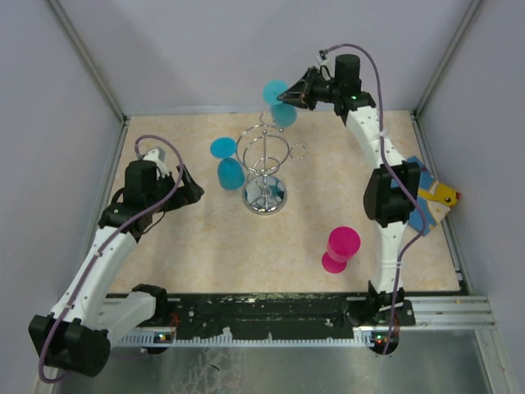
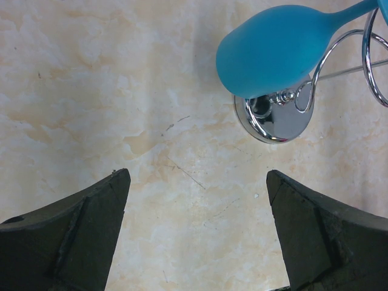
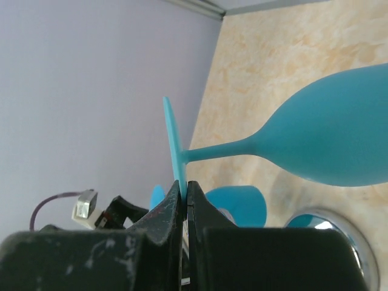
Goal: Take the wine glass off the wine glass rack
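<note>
The chrome wine glass rack (image 1: 264,168) stands mid-table on its round mirror base (image 2: 276,124). My right gripper (image 1: 289,97) is shut on the thin foot (image 3: 173,142) of a blue wine glass (image 1: 283,113), held upside down in the air just behind the rack, its bowl (image 3: 339,136) pointing down. The right fingers (image 3: 173,209) pinch the foot's rim. A second blue wine glass (image 1: 229,171) hangs on the rack's left side, and its bowl (image 2: 273,51) also shows in the left wrist view. My left gripper (image 1: 197,190) is open, well above bare table left of the rack, nothing between its fingertips (image 2: 197,188).
A pink wine glass (image 1: 339,249) stands upright on the table front right of the rack. A blue and yellow object (image 1: 432,199) lies at the table's right edge beside the right arm. Grey walls close in the back and both sides.
</note>
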`<state>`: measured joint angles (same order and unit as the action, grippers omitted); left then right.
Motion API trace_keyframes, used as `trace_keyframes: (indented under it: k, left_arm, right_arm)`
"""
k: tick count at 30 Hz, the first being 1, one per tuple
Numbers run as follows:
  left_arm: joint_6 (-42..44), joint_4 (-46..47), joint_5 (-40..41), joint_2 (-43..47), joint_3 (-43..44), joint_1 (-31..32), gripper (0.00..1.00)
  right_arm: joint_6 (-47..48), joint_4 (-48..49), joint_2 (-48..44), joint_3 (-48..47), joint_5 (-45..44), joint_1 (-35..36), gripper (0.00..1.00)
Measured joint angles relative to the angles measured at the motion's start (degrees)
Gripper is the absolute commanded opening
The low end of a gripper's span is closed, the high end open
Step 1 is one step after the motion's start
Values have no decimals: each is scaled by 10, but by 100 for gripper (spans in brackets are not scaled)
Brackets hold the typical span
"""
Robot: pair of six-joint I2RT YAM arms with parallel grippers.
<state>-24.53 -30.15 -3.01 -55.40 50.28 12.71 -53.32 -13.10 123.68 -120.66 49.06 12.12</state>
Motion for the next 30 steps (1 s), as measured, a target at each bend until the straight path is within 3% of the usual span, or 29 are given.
trace_keyframes:
  k: [4,14,24,30]
  left_arm:
    - [0,0,0,0,0,-1,99]
    - [-1,1,-10,0,0,-1,99]
    - [-3,1,-16,-3,0,-1,100]
    - [-3,1,-16,-1,0,-1,100]
  right_arm:
    - [82,-100,7,-64,-61,-6,0]
    - [299,-324,7,-123,-359,-9,0]
    - [428,-379,11,-94,-664,53,0]
    - [476,-375,20,-80,-780,72,0]
